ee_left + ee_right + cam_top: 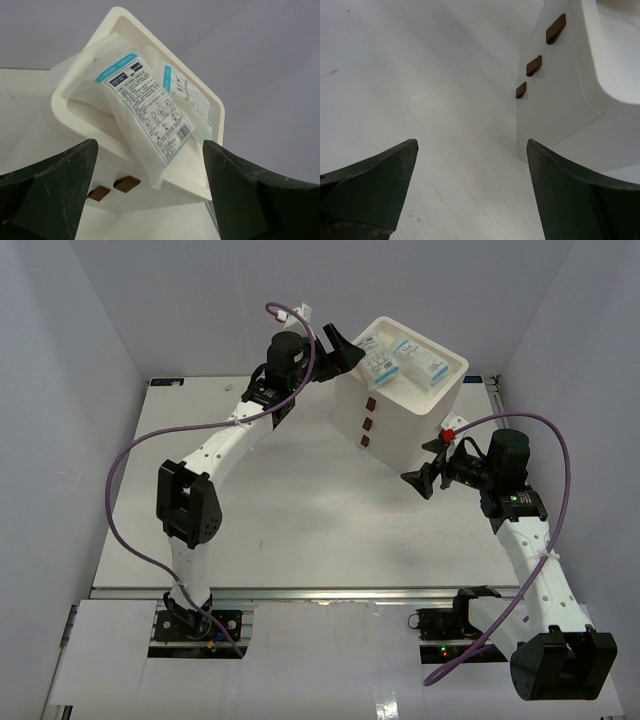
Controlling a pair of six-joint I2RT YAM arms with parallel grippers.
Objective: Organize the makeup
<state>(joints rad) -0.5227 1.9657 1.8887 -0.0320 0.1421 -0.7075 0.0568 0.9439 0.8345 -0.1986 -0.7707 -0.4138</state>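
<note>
The makeup in sight is two white packets with teal print, lying in the open top tray of the white three-drawer box (405, 410). One packet (378, 358) (145, 107) hangs over the tray's near rim, and the other (422, 367) (192, 102) lies beside it. My left gripper (345, 348) (150, 150) hovers open at the box's upper left corner, facing the overhanging packet, with nothing between its fingers. To the front right of the box, my right gripper (420, 468) (472, 145) stands open and empty over bare table.
The box's three brown knobs (366, 422) (534, 65) face the middle of the table (300, 510). White walls enclose the table on the left, back and right. A purple cable loops from each arm.
</note>
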